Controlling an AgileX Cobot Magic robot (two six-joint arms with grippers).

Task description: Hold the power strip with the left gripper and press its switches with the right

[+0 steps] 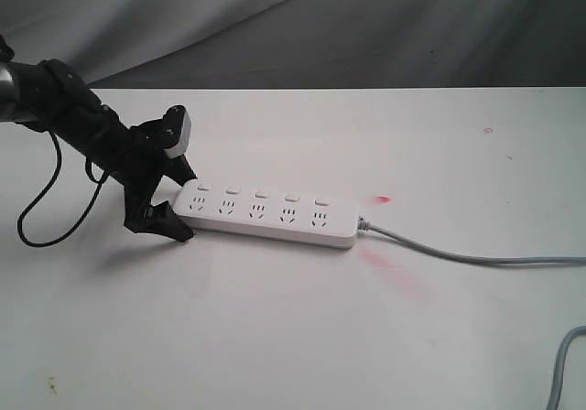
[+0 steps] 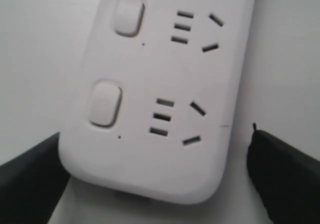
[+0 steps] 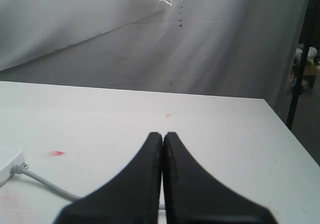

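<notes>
The white power strip (image 1: 265, 213) lies flat on the white table, its row of switches (image 1: 261, 193) on the far side of the sockets. My left gripper (image 1: 180, 199) straddles the strip's left end, one black finger on each long side. In the left wrist view this gripper (image 2: 152, 149) is open: one finger (image 2: 30, 174) sits against the strip (image 2: 165, 84), and a gap shows before the other finger (image 2: 280, 174). Two switches (image 2: 105, 103) show there. My right gripper (image 3: 162, 134) is shut on nothing, above the table away from the strip's cord end (image 3: 7, 159); the exterior view does not show it.
A thin grey cord (image 1: 467, 256) runs from the strip to the right edge of the view. A second grey cable (image 1: 563, 373) lies at the lower right. Red smudges (image 1: 383, 199) mark the table near the cord. A grey cloth backdrop (image 1: 366, 26) hangs behind the table.
</notes>
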